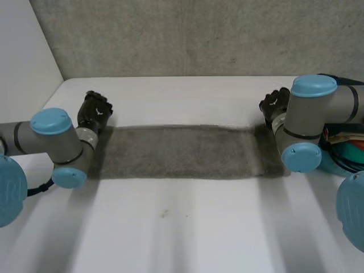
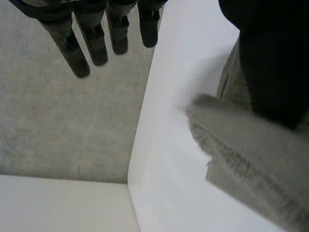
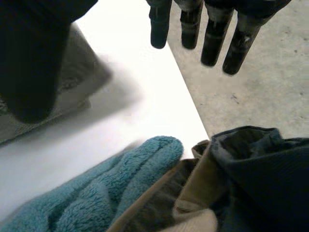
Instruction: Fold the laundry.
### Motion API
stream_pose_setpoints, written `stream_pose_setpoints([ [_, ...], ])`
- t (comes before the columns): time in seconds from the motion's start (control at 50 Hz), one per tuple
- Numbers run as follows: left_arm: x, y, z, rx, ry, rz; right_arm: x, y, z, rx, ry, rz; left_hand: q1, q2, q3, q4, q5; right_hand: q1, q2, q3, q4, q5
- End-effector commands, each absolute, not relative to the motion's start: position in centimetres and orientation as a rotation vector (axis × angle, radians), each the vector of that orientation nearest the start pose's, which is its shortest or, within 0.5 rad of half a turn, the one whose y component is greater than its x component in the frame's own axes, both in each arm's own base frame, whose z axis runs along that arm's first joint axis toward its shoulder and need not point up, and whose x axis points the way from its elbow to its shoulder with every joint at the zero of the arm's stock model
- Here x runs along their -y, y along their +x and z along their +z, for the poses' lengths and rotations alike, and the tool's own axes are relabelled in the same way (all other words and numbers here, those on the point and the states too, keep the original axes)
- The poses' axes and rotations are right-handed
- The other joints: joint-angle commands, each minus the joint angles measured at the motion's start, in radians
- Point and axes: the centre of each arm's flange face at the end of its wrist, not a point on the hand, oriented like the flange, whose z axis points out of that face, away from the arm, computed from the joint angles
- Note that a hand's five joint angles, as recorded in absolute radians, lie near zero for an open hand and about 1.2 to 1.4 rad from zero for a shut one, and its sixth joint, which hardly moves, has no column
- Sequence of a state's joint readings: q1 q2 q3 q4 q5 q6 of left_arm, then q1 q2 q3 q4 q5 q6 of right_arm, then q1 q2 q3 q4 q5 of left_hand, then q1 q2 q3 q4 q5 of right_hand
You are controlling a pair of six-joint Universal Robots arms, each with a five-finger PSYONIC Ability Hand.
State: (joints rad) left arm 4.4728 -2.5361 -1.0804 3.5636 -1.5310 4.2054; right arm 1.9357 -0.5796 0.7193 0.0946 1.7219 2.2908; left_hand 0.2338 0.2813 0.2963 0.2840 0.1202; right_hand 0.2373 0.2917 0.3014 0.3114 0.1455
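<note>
A grey towel (image 1: pixel 182 152) lies flat on the white table (image 1: pixel 187 227) as a long strip running left to right. My left hand (image 1: pixel 94 111) hovers at the far corner of the strip's left end. In the left wrist view its fingers (image 2: pixel 96 43) are straight and apart from the thumb (image 2: pixel 270 63), with the towel's end (image 2: pixel 241 150) below the thumb and nothing held. My right hand (image 1: pixel 276 103) is at the far corner of the right end. Its fingers (image 3: pixel 212 38) are also straight, and the grey towel (image 3: pixel 72 82) lies by the thumb (image 3: pixel 34 58), not gripped.
A pile of laundry (image 1: pixel 344 148) sits at the table's right edge behind my right arm: a teal fleece piece (image 3: pixel 111 193), a tan garment (image 3: pixel 193 198) and a dark blue one (image 3: pixel 260 169). A concrete wall (image 1: pixel 187 34) stands behind the table's far edge.
</note>
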Motion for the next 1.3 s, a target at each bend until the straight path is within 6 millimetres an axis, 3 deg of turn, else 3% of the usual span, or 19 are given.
stream_pose_setpoints([
  [0.02,41.4,-25.6,11.9,-1.557,1.212,-1.791,39.4,27.0,22.4,-2.437,-1.078,-2.272,-0.059,-0.107,-0.122,-0.109,-0.12,-0.063,-0.117,-0.127,-0.137,-0.145],
  [0.08,40.6,-25.2,13.3,-1.598,1.174,-1.827,36.8,26.4,24.3,-2.399,-0.999,-2.178,-0.059,-0.107,-0.122,-0.109,-0.12,-0.063,-0.117,-0.127,-0.137,-0.145],
  [0.14,39.4,-24.6,14.3,-1.694,1.117,-1.873,34.5,26.3,24.6,-2.373,-1.056,-2.052,-0.059,-0.107,-0.122,-0.109,-0.12,-0.063,-0.117,-0.127,-0.137,-0.145],
  [0.2,38.0,-24.3,15.3,-1.805,1.041,-1.942,31.6,26.2,22.9,-2.366,-1.15,-1.825,-0.059,-0.107,-0.122,-0.109,-0.12,-0.063,-0.117,-0.127,-0.137,-0.145],
  [0.22,37.6,-24.2,15.5,-1.836,1.021,-1.956,30.8,26.0,21.5,-2.378,-1.178,-1.719,-0.059,-0.107,-0.122,-0.109,-0.12,-0.063,-0.117,-0.127,-0.137,-0.145],
  [0.28,36.2,-23.7,15.8,-1.956,0.945,-1.998,30.0,24.8,19.2,-2.448,-1.15,-1.589,-0.059,-0.107,-0.122,-0.109,-0.12,-0.063,-0.117,-0.127,-0.137,-0.145],
  [0.42,34.7,-23.1,15.6,-2.093,0.866,-2.008,30.4,23.8,16.6,-2.472,-1.08,-1.603,-0.059,-0.107,-0.122,-0.109,-0.12,0.193,0.139,0.129,0.119,0.111],
  [0.78,34.2,-23.0,15.2,-2.114,0.872,-1.987,32.1,23.9,12.7,-2.457,-1.079,-1.664,-0.059,-0.107,-0.122,-0.109,-0.12,0.447,0.392,0.382,0.372,0.364],
  [0.86,34.2,-23.0,15.2,-2.114,0.872,-1.987,32.4,23.9,12.2,-2.457,-1.076,-1.677,-0.059,-0.107,-0.122,-0.109,-0.12,0.64,0.585,0.576,0.566,0.557],
  [0.9,34.2,-23.0,15.2,-2.114,0.87,-1.986,32.6,23.9,12.2,-2.453,-1.074,-1.688,-0.059,-0.107,-0.122,-0.109,-0.12,1.111,1.057,1.047,1.037,1.028],
  [0.92,34.2,-23.0,15.2,-2.114,0.87,-1.986,32.7,23.8,12.4,-2.452,-1.068,-1.7,-0.059,-0.107,-0.122,-0.109,-0.12,1.158,1.104,1.094,1.084,1.076],
  [1.02,34.2,-23.0,15.7,-2.104,0.865,-1.998,33.7,22.8,13.0,-2.494,-1.064,-1.789,-0.059,-0.107,-0.122,-0.109,-0.12,1.159,1.105,1.095,1.085,1.076],
  [1.18,33.6,-22.3,16.7,-2.098,0.845,-2.005,34.7,20.3,14.3,-2.658,-1.435,-1.953,-0.059,-0.107,-0.122,-0.109,-0.12,1.159,1.105,1.095,1.085,1.076],
  [1.3,33.0,-21.4,17.8,-2.082,0.812,-2.012,35.8,20.1,17.1,-2.627,-1.543,-2.176,-0.059,-0.107,-0.122,-0.109,-0.12,1.159,1.105,1.095,1.085,1.076],
])
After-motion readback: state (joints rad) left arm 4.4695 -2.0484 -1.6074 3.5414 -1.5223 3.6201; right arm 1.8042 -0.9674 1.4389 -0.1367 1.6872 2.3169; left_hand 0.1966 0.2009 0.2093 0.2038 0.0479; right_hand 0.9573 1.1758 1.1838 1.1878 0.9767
